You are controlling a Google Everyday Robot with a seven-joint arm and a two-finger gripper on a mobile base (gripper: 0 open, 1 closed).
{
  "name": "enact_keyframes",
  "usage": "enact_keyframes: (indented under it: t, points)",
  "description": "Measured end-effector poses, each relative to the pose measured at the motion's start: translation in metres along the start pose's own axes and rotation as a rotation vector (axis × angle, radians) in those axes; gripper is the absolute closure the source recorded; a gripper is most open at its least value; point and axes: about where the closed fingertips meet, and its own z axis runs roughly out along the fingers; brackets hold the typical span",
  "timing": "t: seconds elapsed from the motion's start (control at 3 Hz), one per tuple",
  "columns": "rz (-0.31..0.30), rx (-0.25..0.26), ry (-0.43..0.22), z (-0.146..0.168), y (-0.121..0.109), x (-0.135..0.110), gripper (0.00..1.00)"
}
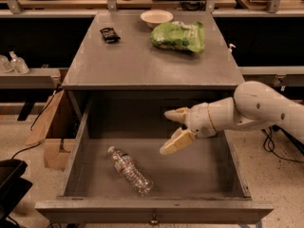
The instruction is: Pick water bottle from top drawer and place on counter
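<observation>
Inside the top drawer, toward its front-left part, the water bottle is seen lying on its side on the grey floor, with its white cap pointed to the drawer's back-left corner. The drawer stands open, and a small knob is fixed at the middle of its front panel. Over the drawer's middle, right of the bottle and clear of it, the hand is held with its two pale fingers spread wide and nothing between them. Its white arm is reached in over the drawer's right wall. Above the drawer's back edge the grey bench is set. A white bowl, a green bag and a small black object are carried on its far half.
</observation>
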Motion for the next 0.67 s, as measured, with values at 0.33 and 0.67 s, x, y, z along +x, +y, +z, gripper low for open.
enact_keyframes:
  t: [0.33,0.67]
  points:
    - [0.043,0.024,0.228,0.017,0.017,-0.011,0.00]
    - [0.062,0.059,0.354,0.036,0.038,-0.019,0.00]
